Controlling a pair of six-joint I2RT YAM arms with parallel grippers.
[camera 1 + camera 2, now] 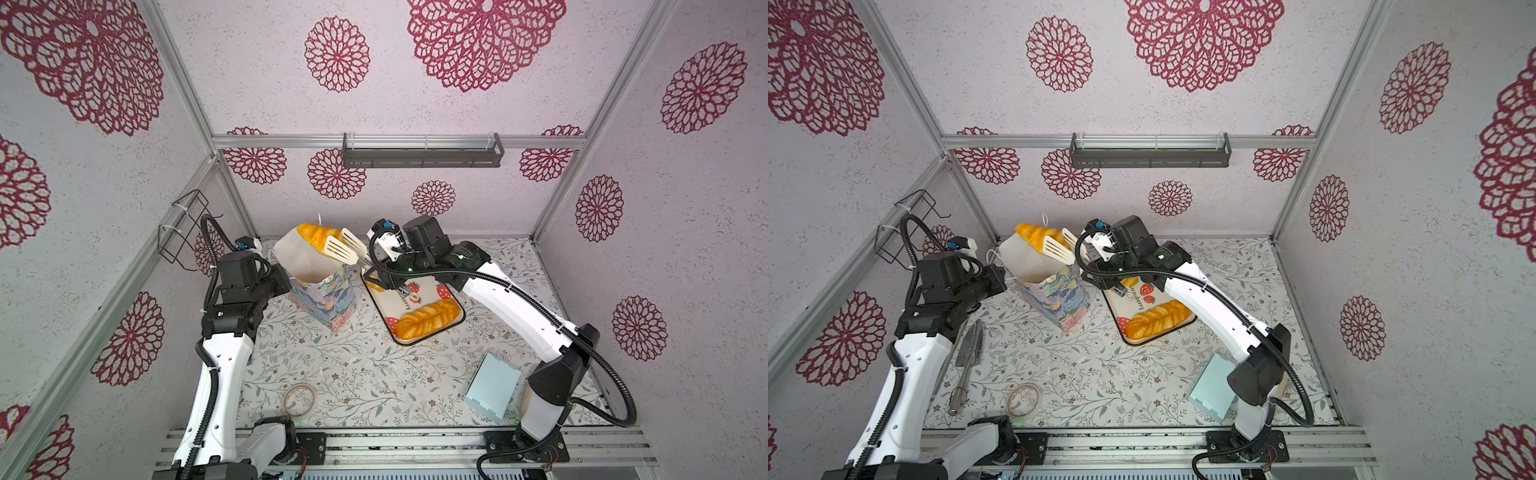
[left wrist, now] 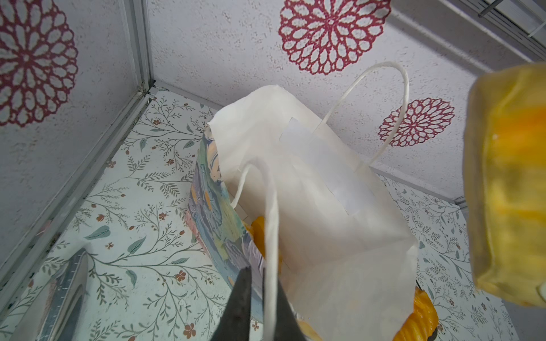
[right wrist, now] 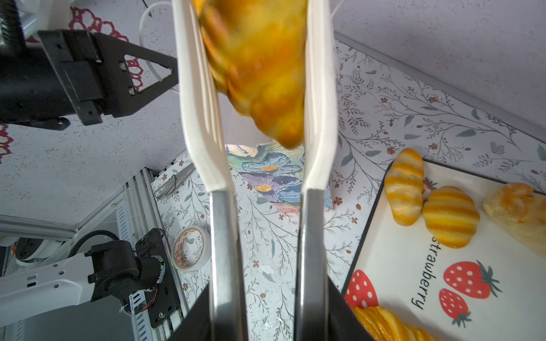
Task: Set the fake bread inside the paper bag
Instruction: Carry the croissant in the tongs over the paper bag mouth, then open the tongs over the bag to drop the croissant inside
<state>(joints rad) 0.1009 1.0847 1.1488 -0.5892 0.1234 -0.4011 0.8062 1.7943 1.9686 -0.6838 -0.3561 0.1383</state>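
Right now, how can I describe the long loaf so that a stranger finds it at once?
On the floral table, a white strawberry tray lies right of the tall bag. The loaf lies at the tray's near end. It alone is long and braided; the small breads on the same tray are short and rounded.

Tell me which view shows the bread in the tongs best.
The right wrist view: the bread is large there, pinched between the white tongs. Both top views show it small, by the paper bag. The left wrist view catches only a blurred part.
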